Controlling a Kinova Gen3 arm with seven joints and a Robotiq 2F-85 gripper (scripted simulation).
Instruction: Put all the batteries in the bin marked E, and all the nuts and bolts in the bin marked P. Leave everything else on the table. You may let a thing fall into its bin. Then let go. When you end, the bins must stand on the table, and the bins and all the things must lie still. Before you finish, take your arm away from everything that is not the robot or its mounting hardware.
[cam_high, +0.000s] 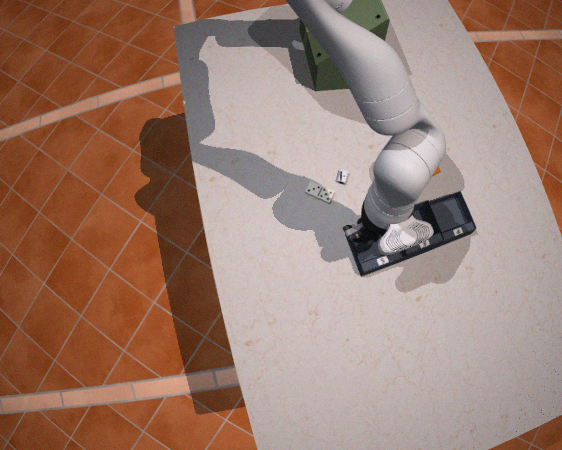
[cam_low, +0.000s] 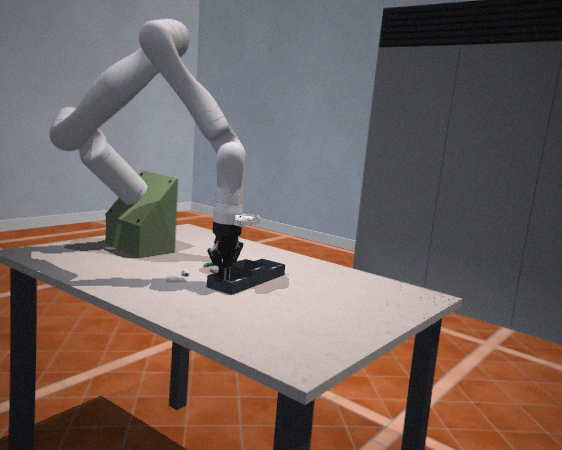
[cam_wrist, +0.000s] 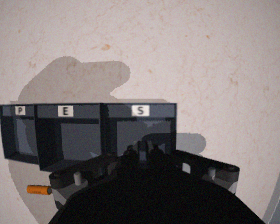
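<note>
Looks near the start, with lots left to do. Can see no battery, nut or bolt in the open parts of bin E (cam_high: 424, 243) (cam_wrist: 65, 111) or bin P (cam_high: 458, 231) (cam_wrist: 20, 110), both part of one long, dark blue, hard tray (cam_high: 361, 272) (cam_low: 260, 281) (cam_wrist: 102, 130). Cannot see all of bin S (cam_high: 382, 260) (cam_wrist: 140, 110), with the black metal end effector (cam_high: 361, 235) (cam_low: 226, 275) (cam_wrist: 142, 148) in the way. Fingers pushed almost together, with nothing in their grip, low down at bin S.

Find an orange, tube-shaped battery (cam_high: 436, 171) (cam_wrist: 38, 190) out on the pale, speckled stone-like worktop (cam_high: 350, 350) (cam_low: 300, 325) (cam_wrist: 225, 75), near the tray. Find a green, tube-shaped battery (cam_low: 209, 264) out there too, behind the end effector. Both need to go in bin E. Just beside the tray, spot a small grey thing (cam_low: 214, 270), too tiny to name for sure. Maybe a bolt, and if so, meant for bin P.

Leave the white domino with black dots (cam_high: 320, 191) (cam_low: 176, 279) and the little silver metal sharpener (cam_high: 342, 176) (cam_low: 185, 273) right there. After sorting, must let go and move well away.
</note>
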